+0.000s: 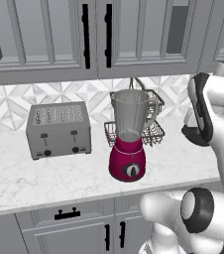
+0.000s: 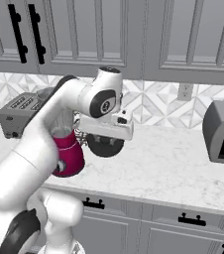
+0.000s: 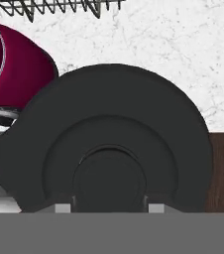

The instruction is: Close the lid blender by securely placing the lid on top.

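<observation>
The blender (image 1: pixel 129 134) stands on the marble counter, a clear open-topped jar on a magenta base (image 2: pixel 69 156); that base (image 3: pixel 15 69) also shows in the hand view. My gripper (image 2: pixel 105 140) hangs to the right of the blender, below the jar's rim, shut on the lid (image 2: pixel 105 146). The lid (image 3: pixel 109 144) is a round black disc, and its raised middle knob sits between my fingertips. In the left base view the lid (image 1: pixel 193 135) shows as a dark edge partly hidden behind my forearm.
A grey toaster (image 1: pixel 58 129) stands left of the blender and a black wire basket (image 1: pixel 153 126) behind it. A grey boxy appliance (image 2: pixel 223 131) sits at the far right of the counter. Wall cabinets hang above, and the counter's front edge runs below.
</observation>
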